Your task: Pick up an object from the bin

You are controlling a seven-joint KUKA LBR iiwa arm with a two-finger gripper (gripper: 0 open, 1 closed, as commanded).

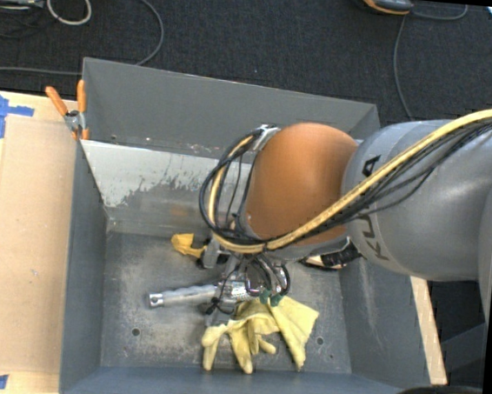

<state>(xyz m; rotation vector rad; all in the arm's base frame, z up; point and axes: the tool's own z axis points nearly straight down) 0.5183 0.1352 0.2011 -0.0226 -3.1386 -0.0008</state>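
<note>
My gripper (250,287) is low in the middle of the bin, mostly hidden under the arm's orange cover. It sits right at the near end of a silver metal tool with a round handle (176,297), which lies flat on the bin floor and points left. Just in front of the gripper lies a crumpled pale yellow glove (258,333), its top edge touching or passing under the gripper. A small yellow and black thing (187,244) lies behind and to the left of it.
The arm and its orange cover hang over the bin's middle and right, hiding what lies beneath. A black and white thing (337,259) peeks out at the right, under the arm. The bin's sloped back wall rises behind.
</note>
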